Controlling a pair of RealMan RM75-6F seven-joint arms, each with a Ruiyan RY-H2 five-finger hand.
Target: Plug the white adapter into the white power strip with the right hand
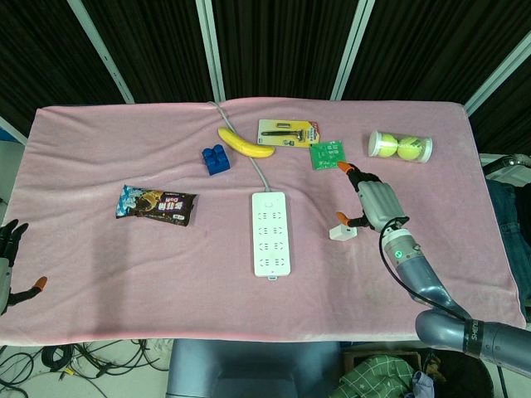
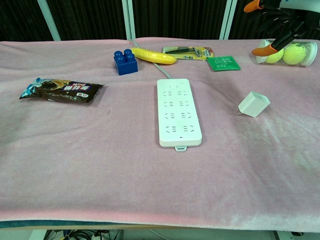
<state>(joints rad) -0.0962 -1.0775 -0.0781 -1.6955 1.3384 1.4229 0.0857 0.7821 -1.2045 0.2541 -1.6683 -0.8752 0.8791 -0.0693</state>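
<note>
The right hand (image 1: pixel 375 201) hovers well above the white adapter (image 1: pixel 342 232), fingers spread, holding nothing. The adapter sits on the pink counter (image 1: pixel 124 274), right of the white power strip (image 1: pixel 271 233) and not plugged in. The left hand (image 1: pixel 10 265) is off the near-left edge, fingers loosely apart.

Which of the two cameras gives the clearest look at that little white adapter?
The chest view. There the white adapter lies large and unobstructed on the pink cloth, right of the white power strip. In the head view it is small, and the right robot hand partly covers it from high above, fingertips at its top edge.
</note>
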